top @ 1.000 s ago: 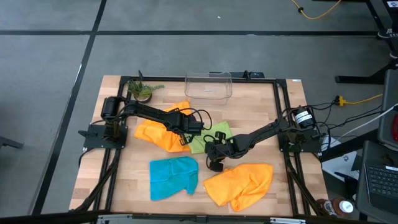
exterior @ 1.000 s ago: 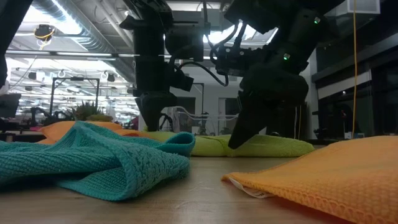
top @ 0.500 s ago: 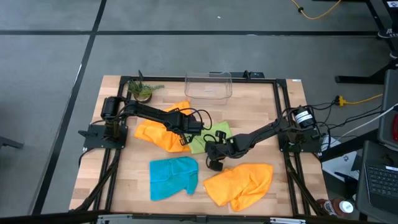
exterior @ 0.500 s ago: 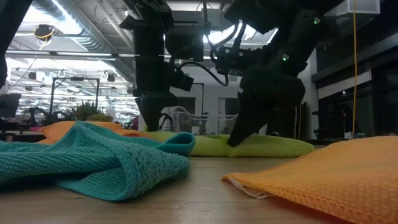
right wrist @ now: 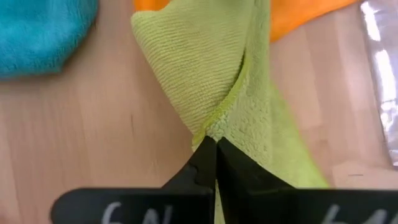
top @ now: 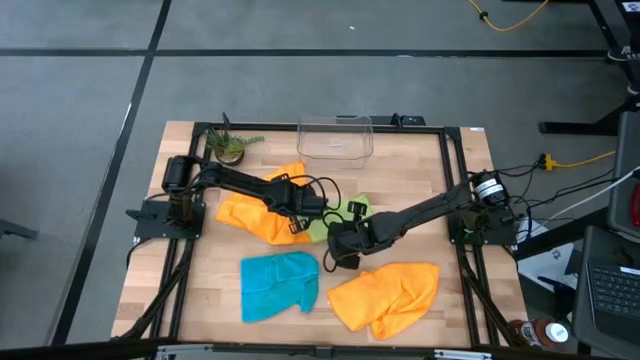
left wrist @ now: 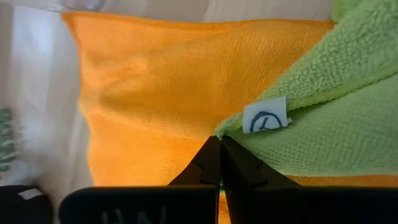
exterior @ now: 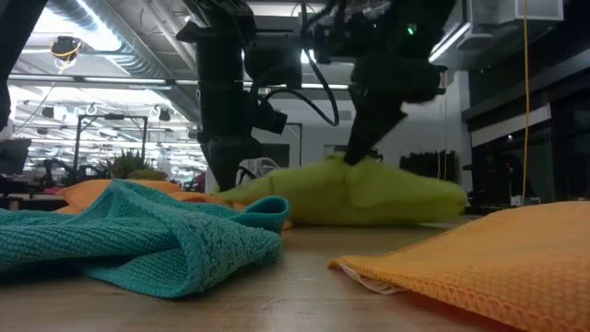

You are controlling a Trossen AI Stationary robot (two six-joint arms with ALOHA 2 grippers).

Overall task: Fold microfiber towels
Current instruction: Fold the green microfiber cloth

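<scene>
Towels first, nearest me: teal towel (top: 280, 284) and an orange towel (top: 385, 295) lie crumpled at the front edge. Mid-table, my right gripper (top: 338, 243) is pinched shut on the lime green towel (exterior: 355, 191), hauling one edge up into a tent. Just behind, my left gripper (top: 301, 222) is clamped shut on its tagged corner, over the second orange towel (top: 255, 213). Long axis looks stretched between the two grippers, roughly left to right. My worry: a thin pinch slipping, or the lime dragging that orange one along.
</scene>
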